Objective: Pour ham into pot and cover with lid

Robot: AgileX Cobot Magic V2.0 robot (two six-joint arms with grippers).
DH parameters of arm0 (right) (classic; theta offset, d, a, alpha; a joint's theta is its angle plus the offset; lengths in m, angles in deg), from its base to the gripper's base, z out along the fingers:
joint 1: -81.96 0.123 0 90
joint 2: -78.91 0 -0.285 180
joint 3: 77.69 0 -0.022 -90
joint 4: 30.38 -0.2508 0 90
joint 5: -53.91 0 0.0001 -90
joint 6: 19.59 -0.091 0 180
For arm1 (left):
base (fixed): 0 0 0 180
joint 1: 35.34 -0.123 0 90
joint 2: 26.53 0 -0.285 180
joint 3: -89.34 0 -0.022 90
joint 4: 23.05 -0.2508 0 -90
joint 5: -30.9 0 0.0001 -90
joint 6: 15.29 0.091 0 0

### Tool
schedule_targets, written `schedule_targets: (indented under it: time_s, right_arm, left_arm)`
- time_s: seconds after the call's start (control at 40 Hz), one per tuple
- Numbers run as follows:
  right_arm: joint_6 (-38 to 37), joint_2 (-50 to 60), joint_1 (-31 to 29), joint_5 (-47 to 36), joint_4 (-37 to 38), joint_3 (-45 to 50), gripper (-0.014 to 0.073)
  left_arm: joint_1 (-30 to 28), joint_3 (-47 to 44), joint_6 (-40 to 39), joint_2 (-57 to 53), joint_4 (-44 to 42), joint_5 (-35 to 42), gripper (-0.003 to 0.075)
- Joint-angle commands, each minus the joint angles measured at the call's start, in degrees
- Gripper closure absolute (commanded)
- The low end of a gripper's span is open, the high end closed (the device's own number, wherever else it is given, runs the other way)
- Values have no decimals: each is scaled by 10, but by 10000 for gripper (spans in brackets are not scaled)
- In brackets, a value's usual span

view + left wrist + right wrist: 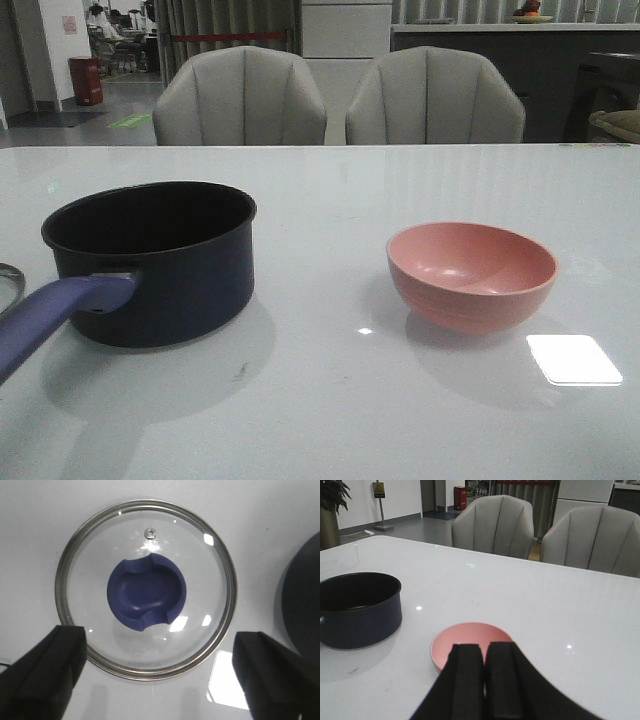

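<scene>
- Front view shows the pot (160, 262) standing upright on the left half of the white table (330, 400), its black inside facing up and its long purplish-blue handle (55, 315) reaching toward the near left corner.
- A pink bowl (472, 275) stands upright on the right half of the table, well apart from the pot, with bare tabletop between them; from this low angle only the smooth far wall of its inside can be seen.
- No ham can be made out in any view; the floor of the bowl and the floor of the pot are hidden by their rims.
- At the left edge of the front view, just left of the pot handle, a thin curved sliver of the lid (8, 285) peeks in, lying on the table.
- Left wrist view looks straight down on the lid (145, 545), which lies flat on the table with its blue knob (146, 592) facing up and the dark curve of the pot close beside it.
- The left gripper (157, 672) hangs above the lid with its fingers (47, 672) spread wide, one on each side, holding nothing.
- Right wrist view has the right gripper (485, 680) with its two fingers pressed together and nothing between them, sitting just on the near side of the pink bowl, the pot to the left.
- Two grey chairs (335, 100) stand behind the far edge of the table.
</scene>
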Motion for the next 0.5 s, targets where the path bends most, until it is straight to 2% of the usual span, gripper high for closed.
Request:
schedule_targets:
  time_s: [0.0,0.275,0.475]
  right_arm:
    - [7,-6,1,-43,-4,-16,433]
    - [7,-6,1,-43,-4,-16,433]
    - [7,-6,1,-43,-4,-16,433]
  left_arm:
    - [0,30,-27,4,-2,15,91]
    - [0,70,-32,73,0,-12,92]
    - [0,80,-66,98,-1,6,92]
